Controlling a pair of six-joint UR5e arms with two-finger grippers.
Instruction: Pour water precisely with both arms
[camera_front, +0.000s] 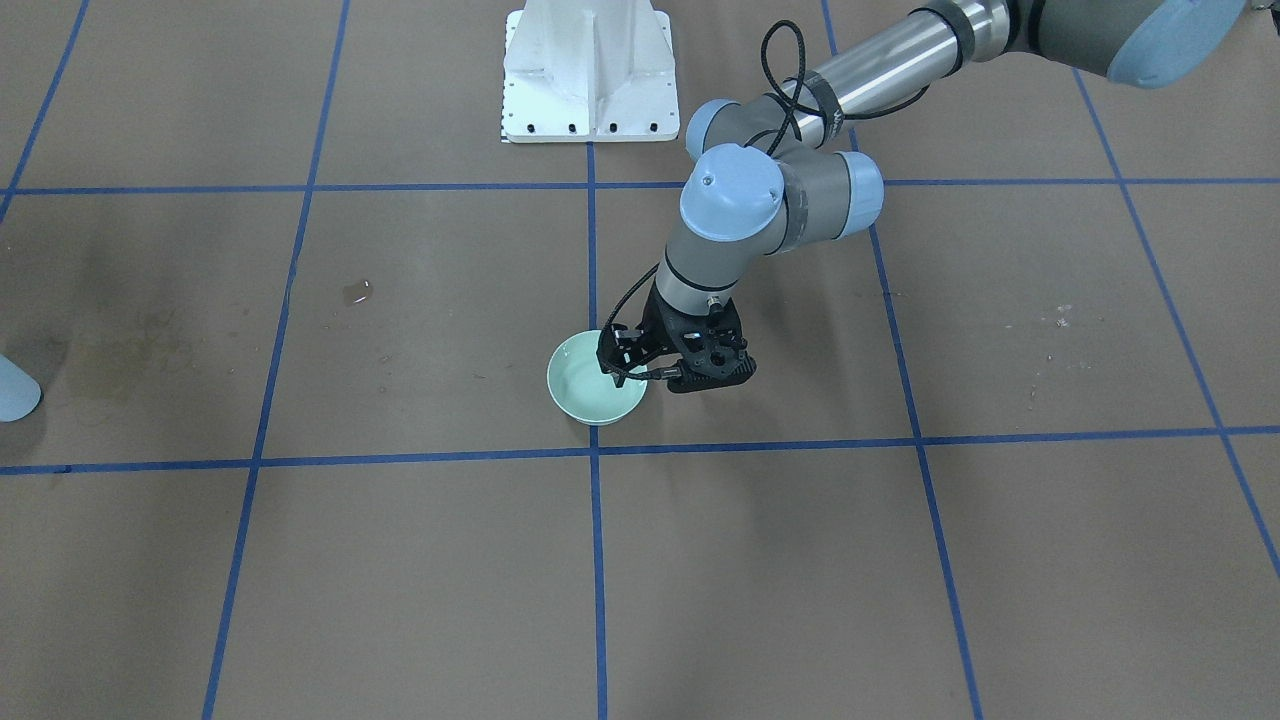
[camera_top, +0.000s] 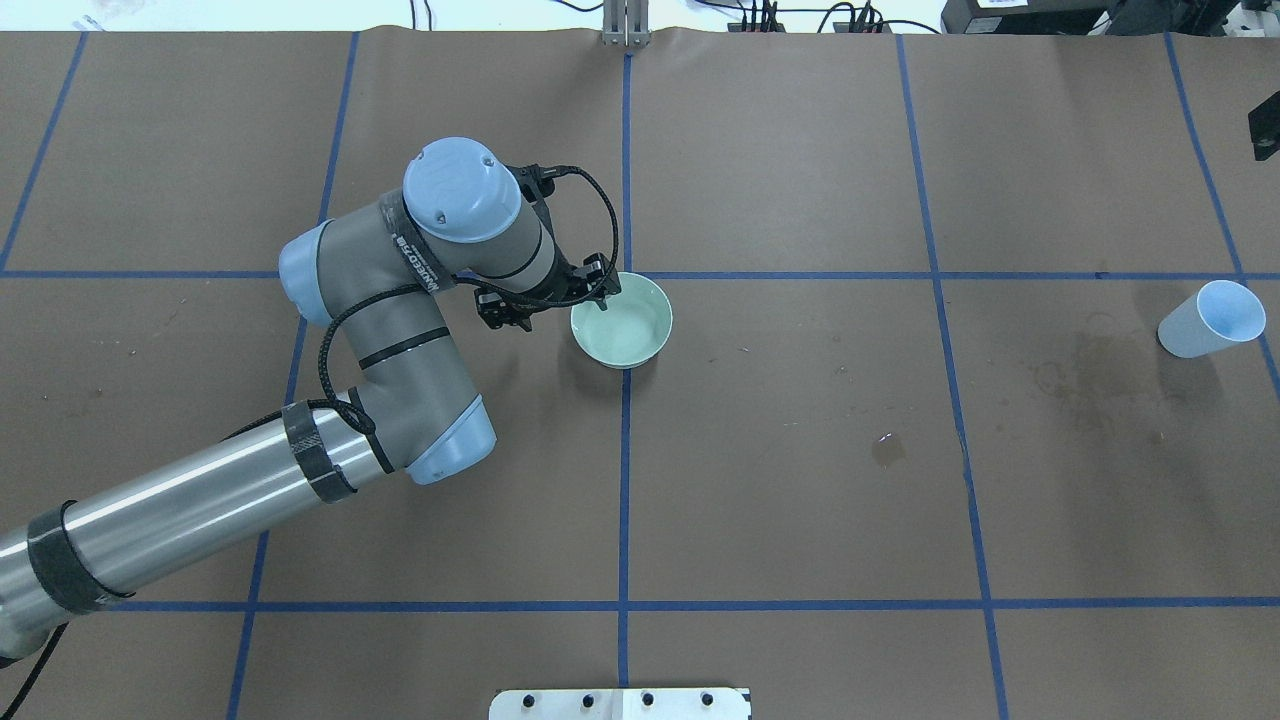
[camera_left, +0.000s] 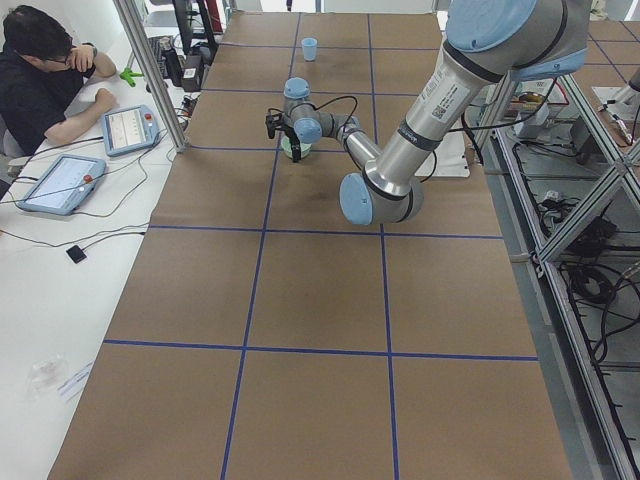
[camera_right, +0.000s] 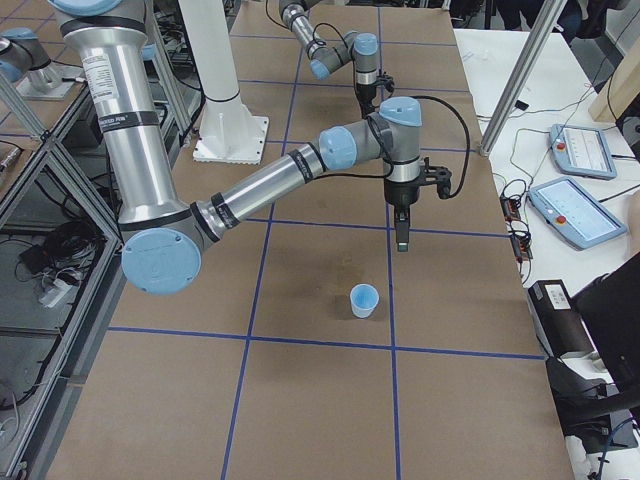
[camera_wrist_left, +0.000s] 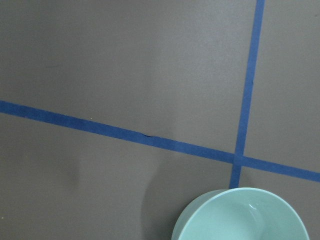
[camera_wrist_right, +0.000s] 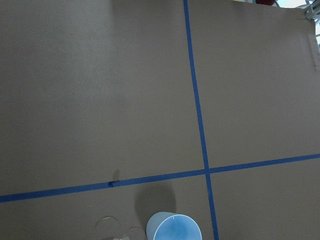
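Two grippers, listed from the jaws outward.

1. Left gripper (camera_top: 601, 287): fingers point down at the far-left rim of a pale green bowl (camera_top: 640, 338), and one fingertip overlaps the rim. The jaws stand apart, and the left wrist view shows no fingers. Left arm (camera_top: 400, 330) comes in from the table's left near corner. The white lettering on its wrist segment is too small to read.

2. Right gripper (camera_right: 402, 238): hangs vertical above the table (camera_top: 800, 520), clear of it, beside a tape crossing. It shows only in the right side view, and the jaws are open. Right arm (camera_right: 270, 185) is cut out of the overhead and front views.

3. Bowl: around the table's middle, on a blue tape line (camera_top: 624, 480). The inside is pale and glossy, but whether it holds liquid cannot be told.

4. Cup (camera_top: 1210, 318), light blue: upright and apart from both grippers, close to the overhead view's right edge. Its contents cannot be made out.

5. Water (camera_top: 887, 447): a small shiny puddle on the brown paper between bowl and cup, nearer the near edge. Faint wet rings lie just beside the cup in the right wrist view.
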